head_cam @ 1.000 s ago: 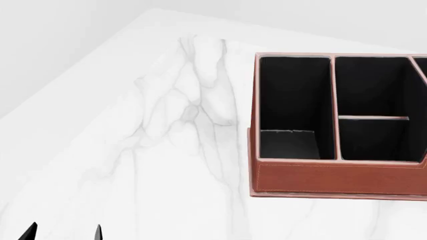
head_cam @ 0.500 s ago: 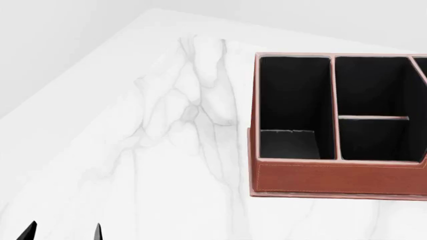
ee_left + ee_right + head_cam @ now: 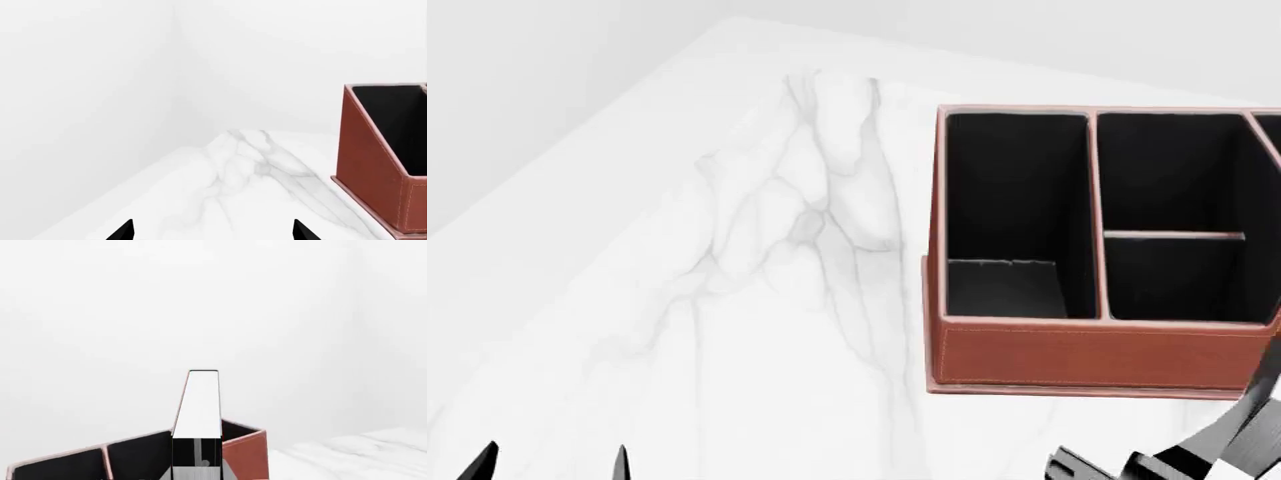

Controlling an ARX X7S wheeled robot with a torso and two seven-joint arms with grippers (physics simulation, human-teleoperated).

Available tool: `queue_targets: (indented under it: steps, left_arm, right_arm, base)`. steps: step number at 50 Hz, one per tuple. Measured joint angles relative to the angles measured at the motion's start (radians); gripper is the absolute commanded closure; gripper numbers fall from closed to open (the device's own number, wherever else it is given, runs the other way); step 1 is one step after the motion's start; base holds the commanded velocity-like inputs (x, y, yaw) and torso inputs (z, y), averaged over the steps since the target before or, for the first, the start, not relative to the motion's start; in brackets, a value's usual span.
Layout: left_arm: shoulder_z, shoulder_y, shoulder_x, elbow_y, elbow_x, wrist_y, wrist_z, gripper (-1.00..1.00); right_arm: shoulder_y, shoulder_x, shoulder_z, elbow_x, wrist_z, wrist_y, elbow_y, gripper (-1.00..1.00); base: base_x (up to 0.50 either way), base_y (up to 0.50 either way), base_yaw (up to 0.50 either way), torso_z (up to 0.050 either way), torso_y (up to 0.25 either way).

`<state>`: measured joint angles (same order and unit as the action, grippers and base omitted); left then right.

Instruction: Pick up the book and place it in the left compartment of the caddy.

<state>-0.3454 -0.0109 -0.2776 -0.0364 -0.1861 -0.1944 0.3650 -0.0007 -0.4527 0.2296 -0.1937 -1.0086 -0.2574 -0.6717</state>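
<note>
A: From the head view, where does everything sit?

B: The caddy (image 3: pixel 1101 250) stands on the white marble table (image 3: pixel 721 300) at about three o'clock of the picture, cut off by the right edge. Its left compartment (image 3: pixel 1014 215) is the long black slot against the end wall; beside it lie two shorter cells split by a crossbar. The flat, dark patch in that slot at its near end is only its floor; nothing lies there.

A: And the arms?

B: The left gripper (image 3: pixel 554 465) shows only as two black fingertips at seven o'clock, set apart with bare table between them. The right arm (image 3: pixel 1214 440) comes in at five o'clock, dark and glossy, in front of the caddy's near wall. Its fingers cannot be made out there.

A: Does the right wrist view help?

B: Yes. It shows what the head view does not: the book (image 3: pixel 199 405), white page edges toward the camera with a thin black cover at the far end, standing up out of the right gripper (image 3: pixel 197 460). The jaws pinch its lower end. Behind it is the caddy's brown corner (image 3: pixel 245 455), the book raised above the rim.

A: The left wrist view?

B: Its two fingertips (image 3: pixel 123 231) are spread wide over the marble, holding nothing. The caddy's end wall (image 3: pixel 373 160) is off to one side, well apart from them.
</note>
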Motion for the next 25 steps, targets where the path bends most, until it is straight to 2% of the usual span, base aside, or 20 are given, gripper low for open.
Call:
queue_targets:
  steps: [12,25]
  left_arm:
    - [-0.004,-0.001,-0.002,0.005,-0.002,-0.007,0.002,-1.0]
    - [-0.007,-0.004,-0.005,0.004,-0.005,-0.011,0.006,-1.0]
  right_arm:
    - [0.114,-0.082,0.056,-0.079,0.138,-0.122,-0.09,1.0]
    - [0.268,-0.124,0.101,-0.214,0.282,-0.266,-0.108,1.0]
  base:
    - [0.0,0.0,0.0,0.0,0.001]
    - [0.0,0.0,0.0,0.0,0.002]
